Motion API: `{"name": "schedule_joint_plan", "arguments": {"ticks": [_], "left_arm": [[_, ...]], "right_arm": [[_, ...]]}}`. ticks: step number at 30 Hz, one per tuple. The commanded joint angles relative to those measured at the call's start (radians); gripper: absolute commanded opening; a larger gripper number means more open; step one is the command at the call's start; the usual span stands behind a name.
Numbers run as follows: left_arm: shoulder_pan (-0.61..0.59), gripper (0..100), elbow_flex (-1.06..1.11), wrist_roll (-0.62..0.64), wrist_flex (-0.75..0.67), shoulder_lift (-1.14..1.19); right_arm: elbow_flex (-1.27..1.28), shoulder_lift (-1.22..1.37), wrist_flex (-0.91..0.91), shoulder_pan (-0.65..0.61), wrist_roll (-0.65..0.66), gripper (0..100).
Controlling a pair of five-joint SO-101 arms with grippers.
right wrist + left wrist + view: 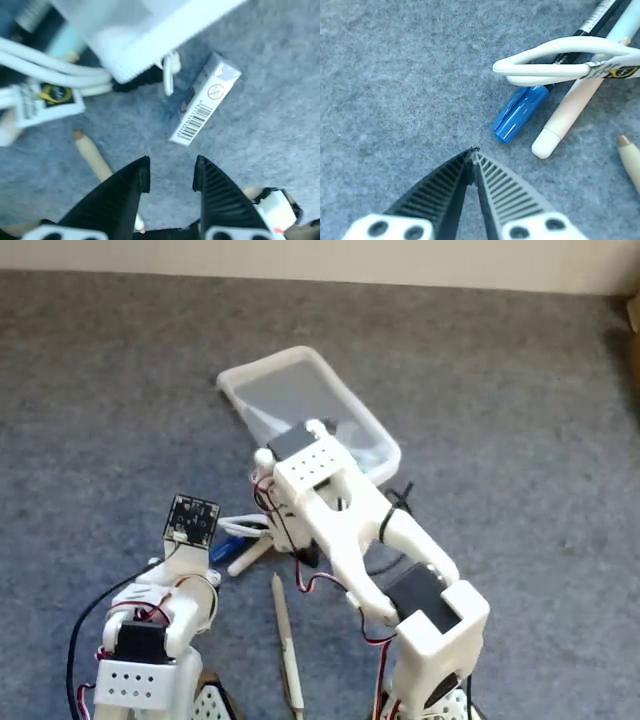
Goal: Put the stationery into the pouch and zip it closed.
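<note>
Left gripper (472, 151), mine: fingers pressed together, holding nothing, over grey carpet (395, 75). Just beyond lie a blue-capped pen (520, 112) and a cream marker (567, 117), with a white cord loop (555, 50) across them.
Right gripper (171, 172), mine: fingers spread, empty, with a small barcoded box (202, 102) ahead.
Farthest: translucent pouch (300, 390).

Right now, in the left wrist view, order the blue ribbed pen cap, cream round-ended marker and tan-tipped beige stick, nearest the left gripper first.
1. Blue ribbed pen cap, just ahead of the left gripper.
2. Cream round-ended marker, beside the cap.
3. Tan-tipped beige stick, beyond the marker.
</note>
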Motion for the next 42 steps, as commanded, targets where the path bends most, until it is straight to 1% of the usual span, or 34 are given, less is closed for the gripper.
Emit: {"name": "schedule_joint_plan", "arguments": {"ticks": [1,5,10,16,20,23,28,35,39,42], "left_arm": [[-0.013,0,0.022,0.009,0.008,-0.012],[-0.013,0,0.022,0.009,0.008,-0.012],[-0.013,0,0.022,0.009,0.008,-0.012],[-0.013,0,0.022,0.009,0.008,-0.012],[-0.013,0,0.022,0.009,0.008,-0.012],[-0.013,0,0.022,0.009,0.008,-0.012],[-0.013,0,0.022,0.009,0.008,-0.012],[-0.013,0,0.022,0.009,0.008,-0.012],[-0.013,0,0.022,0.009,0.008,-0.012],[-0.013,0,0.022,0.009,0.008,-0.012]], "right_arm": [[-0.104,-0.004,0.016,0.001,-0.081,14.6],[-0.108,-0.004,-0.054,0.008,-0.161,14.6],[-0.099,0.03,-0.14,0.045,-0.221,14.6],[-0.102,0.179,-0.18,0.056,-0.227,14.6],[-0.162,0.246,-0.174,0.087,-0.227,14.6],[-0.191,0.254,-0.173,0.114,-0.227,14.6],[-0.197,0.26,-0.183,0.116,-0.227,14.6],[-0.186,0.266,-0.295,0.116,-0.227,14.6],[-0.188,0.315,-0.292,0.114,-0.227,14.6],[-0.196,0.363,-0.237,0.11,-0.221,14.6]]}}
